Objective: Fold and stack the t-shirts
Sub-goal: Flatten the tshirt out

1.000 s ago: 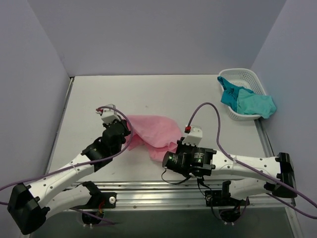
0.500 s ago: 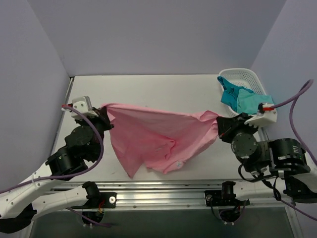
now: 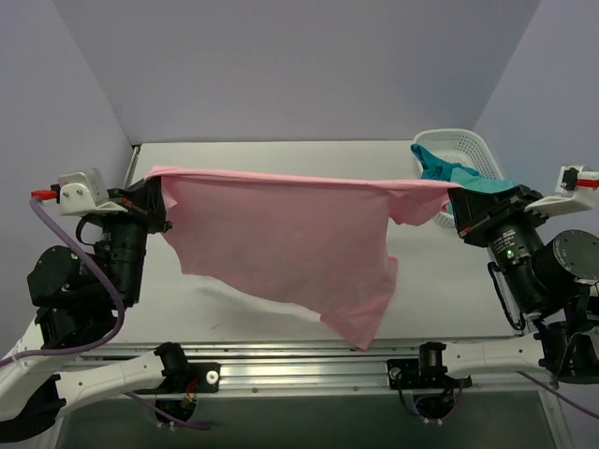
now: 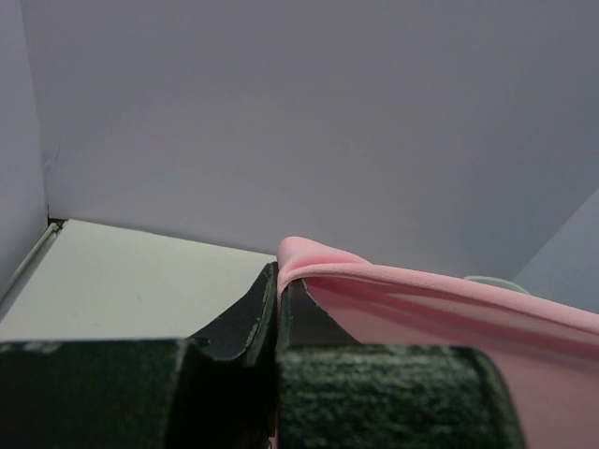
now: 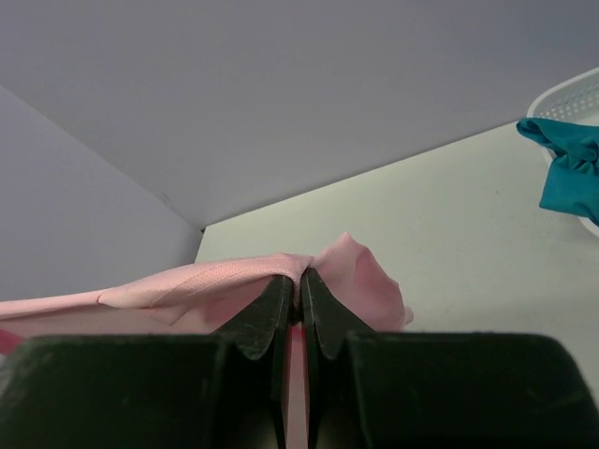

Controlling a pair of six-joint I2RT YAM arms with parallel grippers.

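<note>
Pale grey worktop (image 3: 271, 159); one white lattice basket (image 3: 465, 140) stands on it, just beyond the right gripper (image 3: 457, 198), at the far right corner.

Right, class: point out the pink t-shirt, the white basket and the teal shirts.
pink t-shirt (image 3: 281, 234): top view, middle of the hanging cloth.
white basket (image 3: 456, 134): top view, far rim.
teal shirts (image 3: 435, 164): top view, bunched fabric inside the basket.

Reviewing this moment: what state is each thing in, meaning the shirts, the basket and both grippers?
pink t-shirt: unfolded, held up and stretched between both grippers, lower part hanging loose.
teal t-shirts: crumpled and unfolded, lying in the basket.
white basket: upright, holding the teal t-shirts.
left gripper: shut on one top corner of the pink t-shirt.
right gripper: shut on the opposite top corner.
</note>
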